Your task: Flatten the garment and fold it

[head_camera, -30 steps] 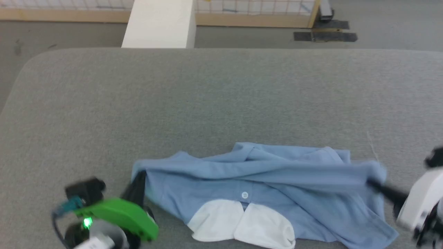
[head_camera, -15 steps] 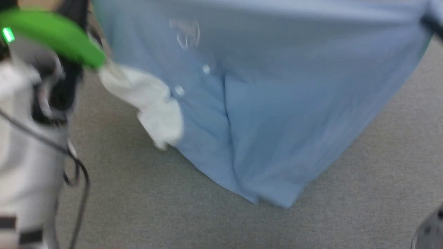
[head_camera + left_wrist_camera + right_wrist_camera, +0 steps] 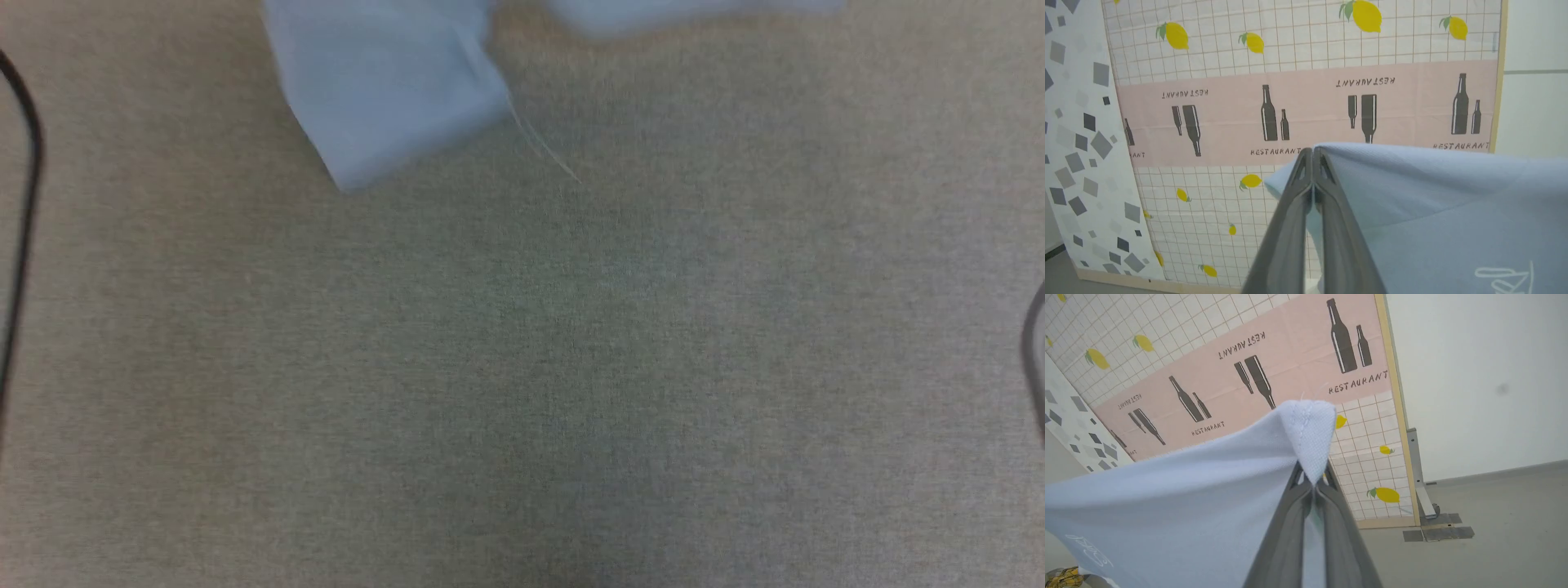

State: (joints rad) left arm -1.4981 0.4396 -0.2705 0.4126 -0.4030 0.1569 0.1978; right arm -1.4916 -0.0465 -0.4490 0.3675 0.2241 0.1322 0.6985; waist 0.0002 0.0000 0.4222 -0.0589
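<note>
My left hand (image 3: 1312, 153) and right hand (image 3: 1314, 484) each clamp an edge of the garment (image 3: 1188, 506), which hangs stretched between them above the worktop (image 3: 571, 367). Risk: my right pinch takes just a corner, so a jerk could pull it free and the garment lands bunched.

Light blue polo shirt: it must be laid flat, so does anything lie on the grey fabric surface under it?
Nothing visible does. In the head view the light blue polo shirt hangs over the grey fabric surface; thin dark cables run at that view's left and right edges, away from it.
</note>
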